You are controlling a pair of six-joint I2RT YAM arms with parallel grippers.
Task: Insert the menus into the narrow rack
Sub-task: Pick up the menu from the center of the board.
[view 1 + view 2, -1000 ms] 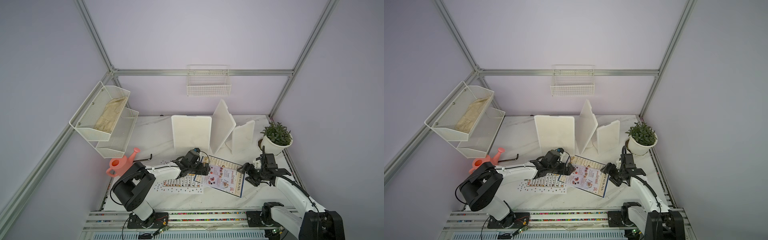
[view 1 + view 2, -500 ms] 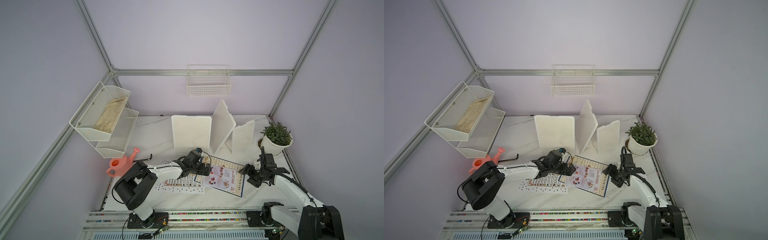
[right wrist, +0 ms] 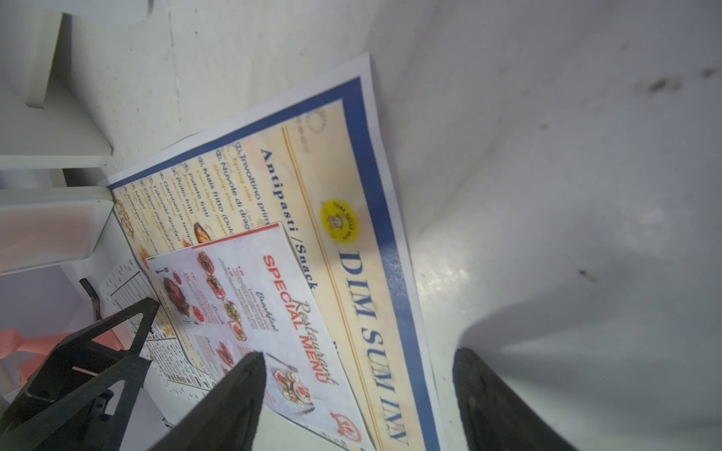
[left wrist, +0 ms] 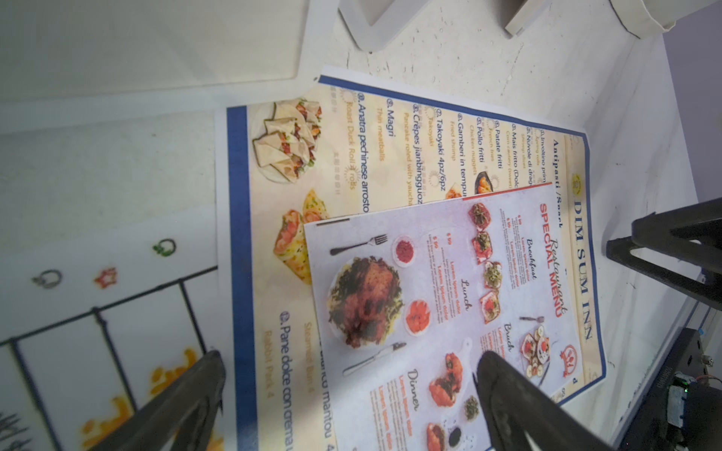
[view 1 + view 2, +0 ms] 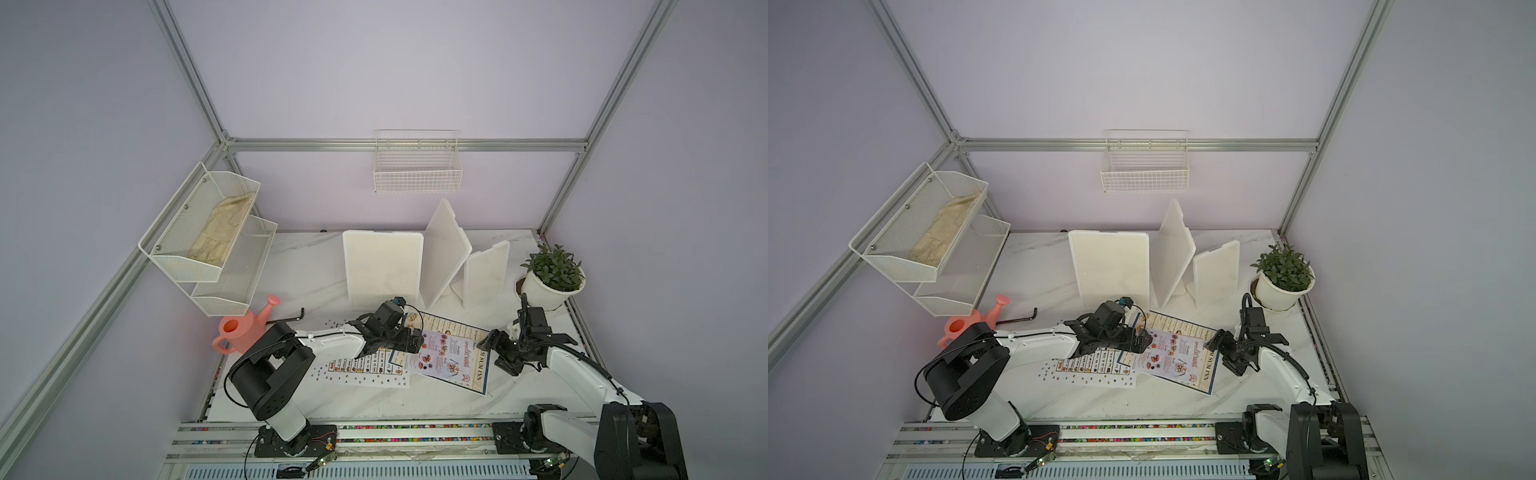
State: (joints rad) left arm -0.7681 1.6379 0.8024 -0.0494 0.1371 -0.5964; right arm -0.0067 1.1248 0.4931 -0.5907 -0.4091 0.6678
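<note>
Left wrist view, wide-open empty left claw (image 4: 347,363) over SPECIAL MENU leaflet (image 4: 429,296).

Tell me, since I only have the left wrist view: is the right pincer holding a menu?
Observer: No. The right pincer is open, with one finger over the SPECIAL MENU leaflet and the other over bare table.
Reviewer: Any menu in the rack?
Observer: None shows in the wire rack on the back rail, in both top views.
Reviewer: And the grid menu?
Observer: In a top view the grid menu lies flat on the table, and the left arm reaches over its far edge.
</note>
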